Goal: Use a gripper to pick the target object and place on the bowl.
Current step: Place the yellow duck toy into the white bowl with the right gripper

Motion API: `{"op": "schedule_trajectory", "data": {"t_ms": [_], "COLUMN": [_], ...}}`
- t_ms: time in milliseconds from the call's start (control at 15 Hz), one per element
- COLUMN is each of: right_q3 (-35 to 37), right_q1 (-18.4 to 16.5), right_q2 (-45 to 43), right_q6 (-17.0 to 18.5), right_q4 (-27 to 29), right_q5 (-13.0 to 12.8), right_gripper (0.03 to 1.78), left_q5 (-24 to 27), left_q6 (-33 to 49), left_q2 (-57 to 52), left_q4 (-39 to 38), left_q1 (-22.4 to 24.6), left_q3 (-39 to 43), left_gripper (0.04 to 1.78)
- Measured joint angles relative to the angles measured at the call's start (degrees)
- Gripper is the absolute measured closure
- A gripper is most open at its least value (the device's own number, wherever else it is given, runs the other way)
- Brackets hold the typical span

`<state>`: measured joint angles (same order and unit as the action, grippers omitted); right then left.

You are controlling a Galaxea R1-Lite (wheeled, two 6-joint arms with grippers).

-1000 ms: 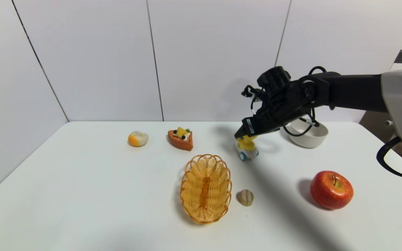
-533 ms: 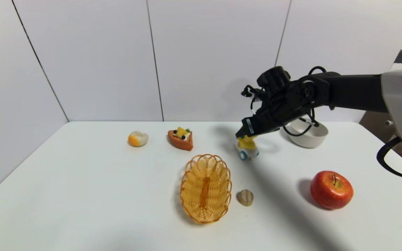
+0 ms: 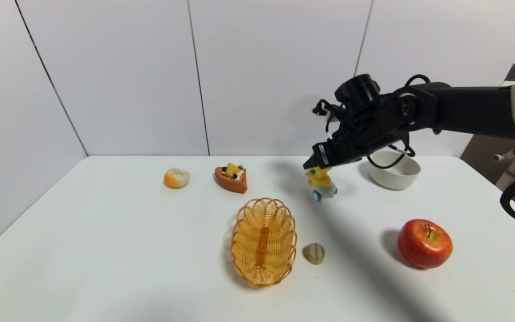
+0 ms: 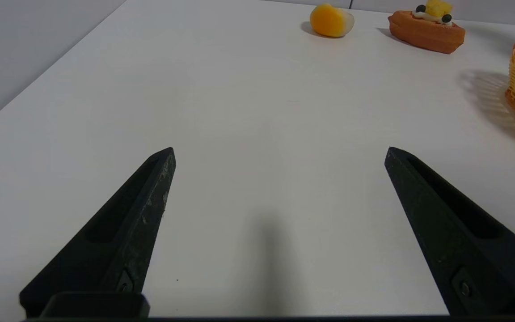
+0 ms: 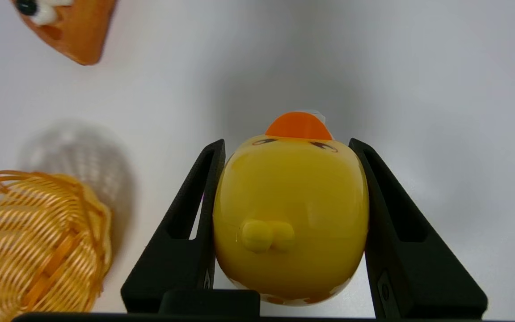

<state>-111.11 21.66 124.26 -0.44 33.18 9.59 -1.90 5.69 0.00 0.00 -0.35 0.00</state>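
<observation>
Your right gripper (image 3: 313,164) pinches the yellow duck toy (image 3: 321,183) by its head, holding it clear of the white table (image 3: 105,232), left of the off-white bowl (image 3: 394,170) and beyond the orange woven basket (image 3: 264,241). Your left gripper (image 4: 280,152) hangs spread wide over the table's near left.

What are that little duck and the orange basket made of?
The duck, held in the right gripper, looks like glossy moulded plastic: smooth, with soft highlights. The basket looks woven, wicker or plastic strands; open ribs show, but the exact material is unclear.
</observation>
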Motion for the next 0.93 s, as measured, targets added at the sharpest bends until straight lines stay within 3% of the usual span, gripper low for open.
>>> {"op": "schedule_trajectory", "data": {"t_ms": [533, 733, 933], "right_q3": [0.1, 0.1, 1.2], "right_q1": [0.0, -3.2, -9.1], "right_q2": [-6.1, -9.7, -14.1], "right_q6": [0.1, 0.1, -0.1], "right_q4": [0.1, 0.0, 0.1], "right_q5": [0.2, 0.5, 3.2], "right_gripper": [0.93, 0.93, 0.93], "left_q5": [0.0, 0.0, 0.0], "left_q6": [0.0, 0.0, 0.0], "left_q2": [0.0, 0.0, 0.0], "left_q4": [0.0, 0.0, 0.0], "left_q1": [0.0, 0.0, 0.0], "left_q3": [0.0, 0.0, 0.0], "left_gripper": [0.13, 0.13, 0.13]}}
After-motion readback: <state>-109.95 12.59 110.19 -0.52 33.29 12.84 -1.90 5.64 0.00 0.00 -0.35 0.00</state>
